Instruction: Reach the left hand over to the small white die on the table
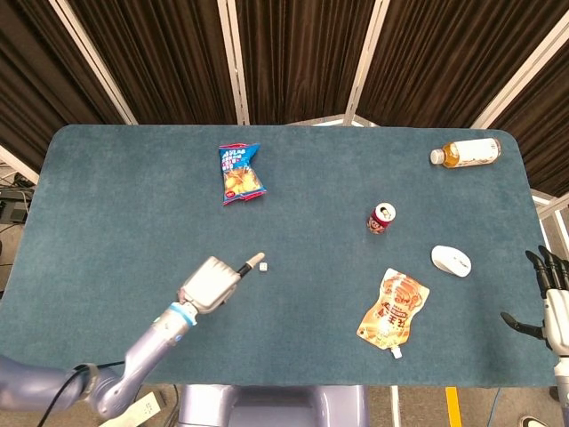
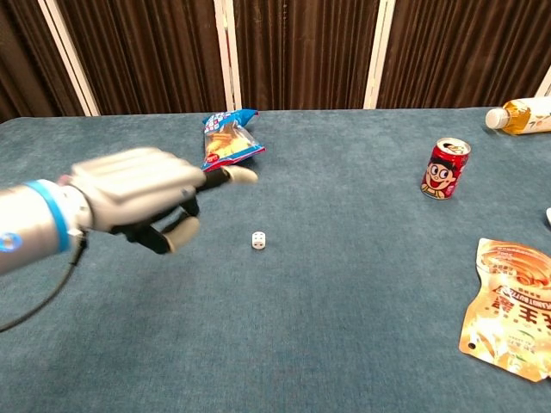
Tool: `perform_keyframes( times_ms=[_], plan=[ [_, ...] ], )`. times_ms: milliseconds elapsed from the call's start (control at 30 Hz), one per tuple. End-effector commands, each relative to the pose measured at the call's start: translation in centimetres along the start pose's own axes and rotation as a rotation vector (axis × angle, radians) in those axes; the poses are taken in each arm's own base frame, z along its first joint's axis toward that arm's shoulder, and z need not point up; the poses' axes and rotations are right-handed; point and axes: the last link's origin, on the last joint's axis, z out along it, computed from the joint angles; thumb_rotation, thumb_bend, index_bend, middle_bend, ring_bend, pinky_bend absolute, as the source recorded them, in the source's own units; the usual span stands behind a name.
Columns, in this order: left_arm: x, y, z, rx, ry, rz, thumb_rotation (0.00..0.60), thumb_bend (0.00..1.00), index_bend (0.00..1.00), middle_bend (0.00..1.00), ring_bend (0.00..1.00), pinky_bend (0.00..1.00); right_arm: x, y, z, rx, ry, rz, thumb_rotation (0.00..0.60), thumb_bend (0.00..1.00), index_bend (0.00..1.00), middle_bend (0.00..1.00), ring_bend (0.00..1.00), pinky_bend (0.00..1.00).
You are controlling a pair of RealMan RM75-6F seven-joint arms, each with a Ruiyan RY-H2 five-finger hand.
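The small white die [image 1: 265, 265] [image 2: 258, 240] lies alone on the teal table [image 1: 116, 205]. My left hand [image 1: 212, 283] [image 2: 138, 194] hovers above the cloth just left of it. One finger sticks out toward the die and the rest are curled in, holding nothing. In the chest view that fingertip [image 2: 243, 175] is raised well above the die and not touching it. My right hand [image 1: 551, 304] hangs off the table's right edge with its fingers spread and nothing in them.
A blue snack bag [image 1: 239, 173] [image 2: 228, 142] lies behind the die. To the right are a red can [image 1: 381, 218] [image 2: 446, 169], an orange pouch [image 1: 394, 309] [image 2: 512, 305], a white mouse [image 1: 451, 260] and a lying bottle [image 1: 467, 153] [image 2: 521, 114].
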Motion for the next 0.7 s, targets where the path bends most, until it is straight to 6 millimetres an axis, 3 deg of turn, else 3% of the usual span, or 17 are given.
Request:
perform_keyframes(
  times_ms=[33, 67, 133, 233, 300, 433, 700],
  plan=[
    [0.8, -1.3, -2.3, 0.039, 0.061, -0.02, 0.6, 0.69, 0.0, 0.47, 0.51, 0.5, -0.1, -0.1, -0.1, 0.005, -0.001, -0.002, 0.6, 0.0, 0.06, 0.0, 0.0, 0.0],
    [1.0, -1.7, -2.9, 0.051, 0.084, -0.018, 0.6, 0.68, 0.0, 0.39, 0.45, 0.46, -0.1, -0.2, -0.2, 0.007, -0.001, -0.003, 0.6, 0.0, 0.06, 0.0, 0.0, 0.0],
    [1.3, -2.6, -4.3, 0.083, 0.129, -0.011, 0.6, 0.59, 0.0, 0.14, 0.21, 0.29, -0.2, -0.3, -0.2, 0.013, -0.002, -0.007, 0.6, 0.0, 0.06, 0.0, 0.0, 0.0],
    [1.4, -4.0, -6.8, 0.142, 0.182, -0.01, 0.6, 0.42, 0.0, 0.0, 0.0, 0.05, -0.3, -0.4, -0.4, 0.018, -0.007, -0.014, 0.6, 0.0, 0.06, 0.0, 0.0, 0.0],
    [1.2, -4.8, -8.7, 0.183, 0.193, -0.014, 0.6, 0.35, 0.0, 0.0, 0.0, 0.0, -0.4, -0.5, -0.5, 0.024, -0.008, -0.016, 0.6, 0.0, 0.06, 0.0, 0.0, 0.0],
    [0.4, -6.7, -12.0, 0.269, 0.199, -0.015, 0.6, 0.28, 0.0, 0.0, 0.0, 0.0, -0.7, -1.0, -0.7, 0.044, -0.012, -0.026, 0.6, 0.0, 0.06, 0.0, 0.0, 0.0],
    [-0.8, -9.4, -17.7, 0.404, 0.238, -0.035, 0.6, 0.26, 0.0, 0.0, 0.0, 0.0, -0.6, -2.0, -1.3, 0.079, -0.007, -0.036, 0.6, 0.01, 0.06, 0.0, 0.0, 0.0]
  ],
)
